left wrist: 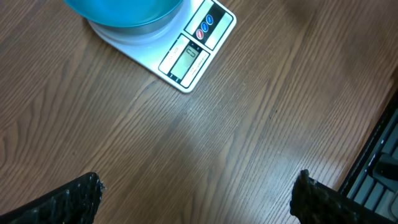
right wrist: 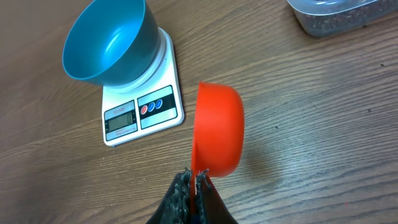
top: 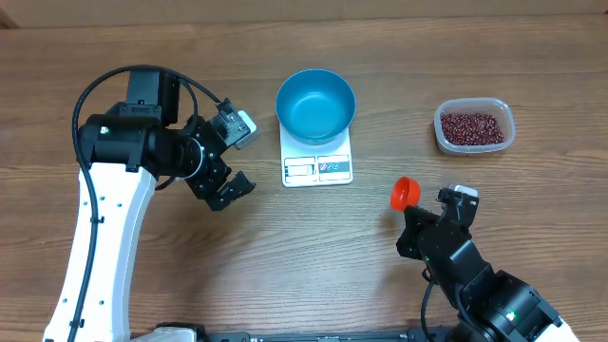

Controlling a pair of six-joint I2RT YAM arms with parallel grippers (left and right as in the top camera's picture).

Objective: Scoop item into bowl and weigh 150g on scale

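Observation:
The blue bowl [top: 315, 104] stands empty on the white scale [top: 317, 167] at the table's middle back; both also show in the left wrist view, bowl [left wrist: 124, 11] and scale [left wrist: 189, 56], and in the right wrist view, bowl [right wrist: 106, 40] and scale [right wrist: 140, 115]. Dark red-brown beans [top: 472, 127] fill a clear tub [top: 474, 125] at the back right, whose edge shows as tub [right wrist: 336, 15]. My right gripper [right wrist: 194, 177] is shut on the handle of a red scoop [right wrist: 217, 127], seen from above as scoop [top: 405, 193], right of the scale. My left gripper [top: 228, 186] hangs open left of the scale, holding nothing.
The left arm's white body [top: 95, 247] runs down the left side. The right arm's dark body [top: 475, 285] sits at the front right. Bare wood lies between the scale and the tub.

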